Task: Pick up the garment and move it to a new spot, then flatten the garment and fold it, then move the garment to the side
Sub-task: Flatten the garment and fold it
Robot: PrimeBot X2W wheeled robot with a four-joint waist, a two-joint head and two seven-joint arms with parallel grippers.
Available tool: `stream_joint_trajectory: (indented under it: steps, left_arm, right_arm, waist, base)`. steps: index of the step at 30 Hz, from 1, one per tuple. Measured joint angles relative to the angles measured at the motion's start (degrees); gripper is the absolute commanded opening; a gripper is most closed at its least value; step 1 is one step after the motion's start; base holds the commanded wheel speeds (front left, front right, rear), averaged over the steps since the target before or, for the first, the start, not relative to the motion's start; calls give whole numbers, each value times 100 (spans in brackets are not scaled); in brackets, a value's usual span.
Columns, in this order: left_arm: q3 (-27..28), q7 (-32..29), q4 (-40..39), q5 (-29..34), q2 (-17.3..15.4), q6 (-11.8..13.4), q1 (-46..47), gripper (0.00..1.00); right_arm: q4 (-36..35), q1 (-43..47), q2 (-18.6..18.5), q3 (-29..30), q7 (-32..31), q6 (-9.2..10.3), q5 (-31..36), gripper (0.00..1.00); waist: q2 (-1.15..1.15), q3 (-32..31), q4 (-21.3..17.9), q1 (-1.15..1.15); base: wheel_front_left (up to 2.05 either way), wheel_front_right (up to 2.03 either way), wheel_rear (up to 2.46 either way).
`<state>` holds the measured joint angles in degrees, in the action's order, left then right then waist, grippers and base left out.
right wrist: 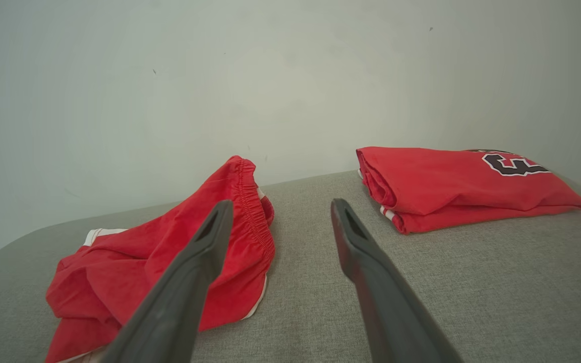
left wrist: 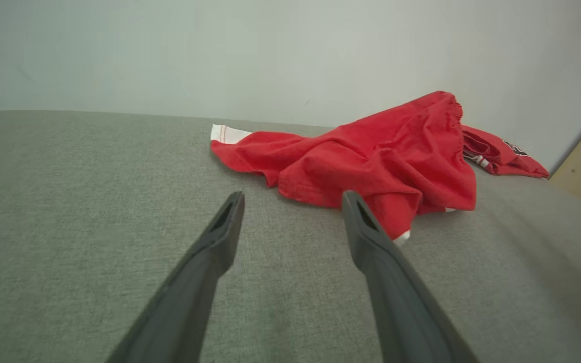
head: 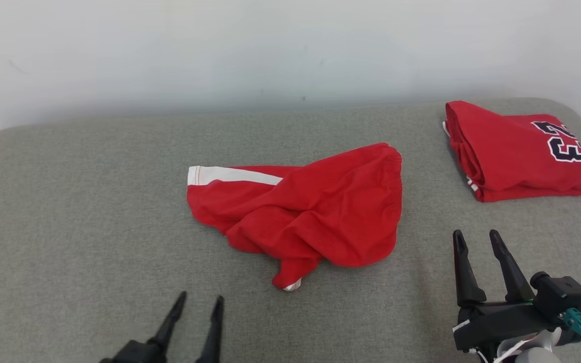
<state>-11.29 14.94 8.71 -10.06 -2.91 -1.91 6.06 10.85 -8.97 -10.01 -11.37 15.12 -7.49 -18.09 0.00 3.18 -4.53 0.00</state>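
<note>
- A pale wall backs a grey padded surface. The crumpled red shorts lie on it, ahead of the left jaws and to their right, and ahead of the right jaws and to their left. They touch neither.
- Both pairs of jaws stand wide apart and empty, low over the padding and short of the cloth.
- The shorts are bunched in overlapping folds. A pinch on the nearest hem corner might catch a single layer, so the garment would hang twisted and be harder to flatten.
- Jaws closing too low could nip the grey upholstery along with the shorts and drag rather than lift.
- If one pair takes the elastic waistband and the other a leg, the shorts would likely spread out skewed.
- A folded red jersey lies beyond the right jaws. Shorts carried that way could land on it or upset its fold.
</note>
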Motion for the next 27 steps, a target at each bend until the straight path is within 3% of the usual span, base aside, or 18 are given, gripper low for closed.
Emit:
stream_joint_trajectory:
  steps: [17,27]
  left_arm:
    - [-889,0,1279,-123,7,-62,883,100]
    - [-926,0,1945,-75,7,-104,1354,100]
  right_arm:
    - [70,-283,101,-212,-2,0,-2,100]
    - [82,-372,183,-232,1,0,-12,100]
  waist:
    - [0,334,-762,0]
    - [0,602,-1144,1]
  base:
    - [0,0,0]
    - [0,0,0]
